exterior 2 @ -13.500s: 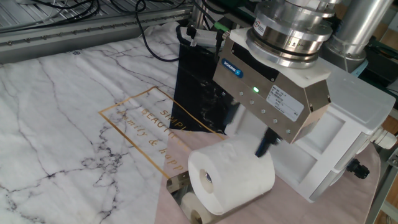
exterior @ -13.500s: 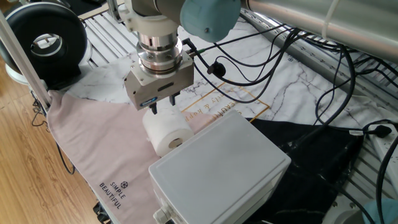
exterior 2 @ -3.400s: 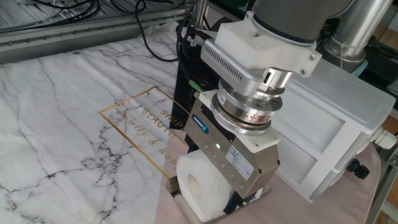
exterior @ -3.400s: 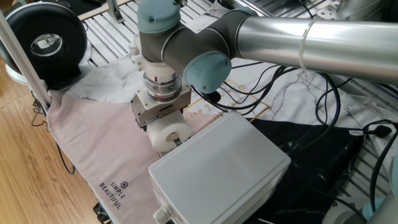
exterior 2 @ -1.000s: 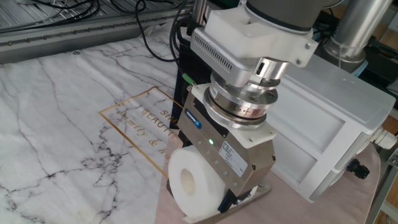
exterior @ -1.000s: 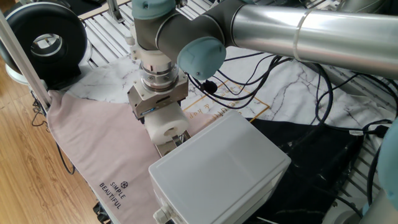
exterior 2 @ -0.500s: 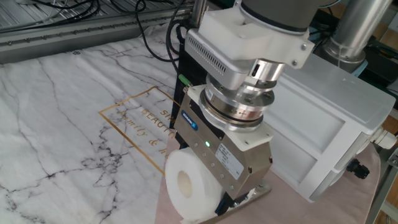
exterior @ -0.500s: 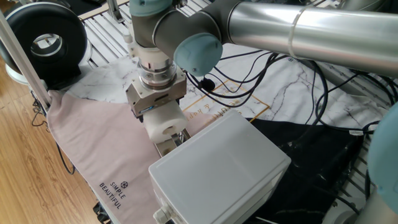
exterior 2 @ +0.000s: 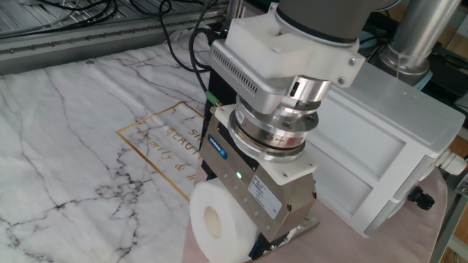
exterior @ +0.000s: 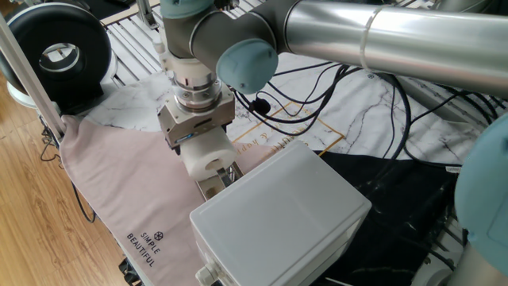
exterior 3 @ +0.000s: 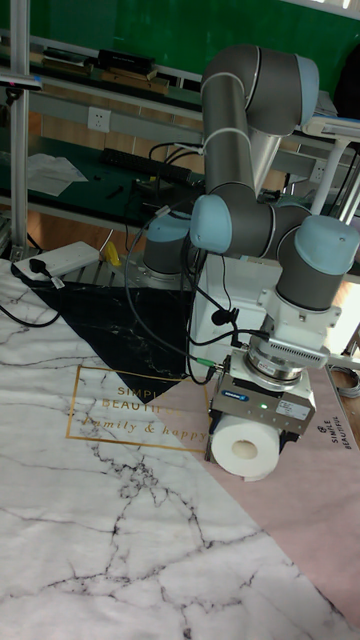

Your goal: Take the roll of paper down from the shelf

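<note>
The roll of paper (exterior 3: 243, 448) sits directly below the gripper (exterior 3: 262, 432) body, its flat end with the small hollow core facing the camera, and the gripper's housing covers its top, so the fingers themselves are hidden. To the left of the roll lies a marble-pattern mat (exterior 3: 90, 500) with a gold printed frame, and behind that mat a black sheet (exterior 3: 120, 330). To the right of the roll and under it lies a pink cloth (exterior 3: 315, 540).

Matt paper roll (exterior 2: 217, 220), shiny shelf (exterior: 213, 187)
</note>
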